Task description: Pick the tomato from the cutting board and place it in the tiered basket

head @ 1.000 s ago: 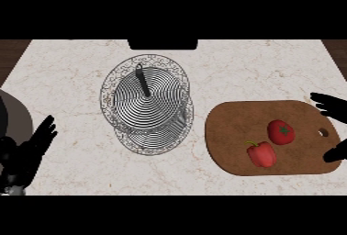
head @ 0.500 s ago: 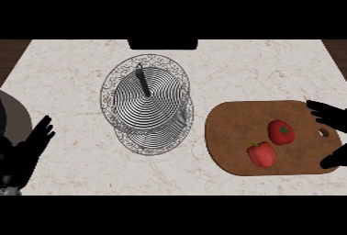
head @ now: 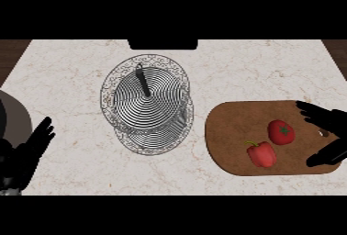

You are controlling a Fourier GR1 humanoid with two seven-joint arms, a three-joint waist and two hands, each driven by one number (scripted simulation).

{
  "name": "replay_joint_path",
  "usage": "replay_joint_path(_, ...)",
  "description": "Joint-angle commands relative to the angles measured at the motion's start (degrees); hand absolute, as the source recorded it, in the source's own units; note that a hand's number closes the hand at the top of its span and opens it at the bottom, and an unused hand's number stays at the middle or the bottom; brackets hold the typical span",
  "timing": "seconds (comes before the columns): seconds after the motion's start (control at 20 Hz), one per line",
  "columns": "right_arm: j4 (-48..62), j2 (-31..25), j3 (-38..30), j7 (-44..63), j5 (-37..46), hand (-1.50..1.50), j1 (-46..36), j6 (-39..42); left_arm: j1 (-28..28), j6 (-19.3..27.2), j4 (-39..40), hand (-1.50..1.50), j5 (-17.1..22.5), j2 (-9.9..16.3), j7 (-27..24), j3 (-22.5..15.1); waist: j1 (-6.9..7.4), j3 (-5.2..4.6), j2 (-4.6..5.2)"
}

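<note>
Fingers [head: 313, 111] of open right hand [head: 332, 120] just beside tomato [head: 281, 131], board's [head: 230, 124] right edge.

red tomato [head: 281, 132], brown cutting board [head: 230, 119], marbled counter [head: 68, 69]

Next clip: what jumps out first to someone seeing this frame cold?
The wire tiered basket at the counter's centre, seen from above as rings. To its right, a wooden cutting board holds a tomato and a red pepper, with the open right hand over the board's right end.
</note>
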Motion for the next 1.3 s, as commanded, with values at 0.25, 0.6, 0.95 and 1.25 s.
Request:
replay_joint_path(0.25, 2.9, 4.7, -0.5, 0.2, 4.4, -1.5, -3.5, -1.2, 0.3, -0.1, 0.8, 0.0, -3.8, -3.3, -0.7, 0.6, 0.02, -0.09, 0.06)
replay_joint_path(0.6, 3.2, 8.0, 0.3, -1.9, 7.2, -1.5, -2.2, -2.5, -2.6, -2.9, -0.6, 0.0, -2.1, -0.9, 2.7, 3.9, -0.06, -0.08, 0.03)
replay_joint_path(0.95, 7.4, 9.7, 2.0, -4.4, 10.4, -1.5, -3.8, -2.7, -2.4, -0.4, 1.6, 0.0, -5.2, -5.1, 0.8, 1.4, 0.05, -0.08, 0.13)
replay_joint_path(1.25, 1.6, 12.9, 3.0, -8.5, 11.8, 1.5, -3.1, -6.0, -2.3, -1.6, -0.4, 0.0, -3.8, -3.5, 2.9, 3.1, 0.07, -0.07, 0.03)
